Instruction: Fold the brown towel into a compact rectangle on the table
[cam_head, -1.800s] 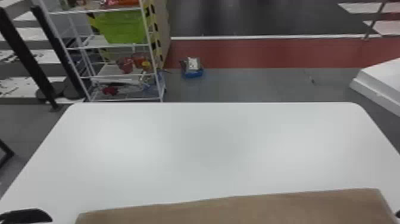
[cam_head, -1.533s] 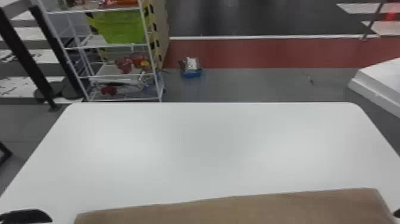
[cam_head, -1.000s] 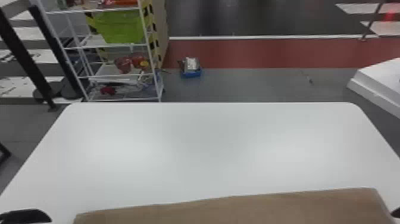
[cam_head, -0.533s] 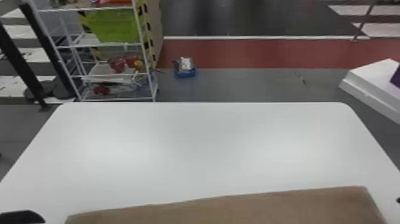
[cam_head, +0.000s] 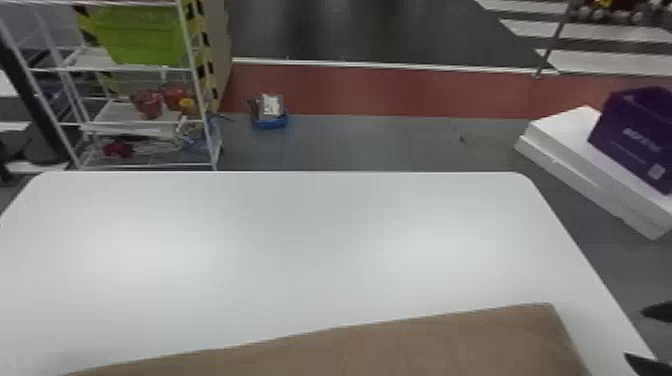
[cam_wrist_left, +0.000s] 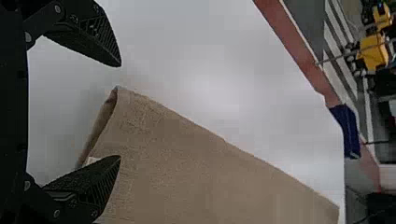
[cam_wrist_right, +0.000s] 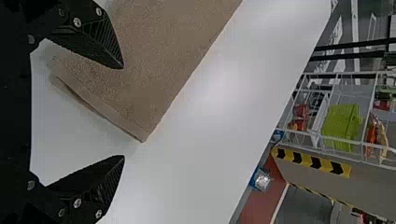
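The table bears the brown towel, left tool and right tool open.

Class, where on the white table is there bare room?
The table is bare between its far edge and the brown towel, and in a strip right of the towel. The near side is crowded: towel, left gripper, right gripper.

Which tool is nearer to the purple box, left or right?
Right. The right tool is beside the right end of the towel, on the same side as the box; the left tool is at the left end, farther across.
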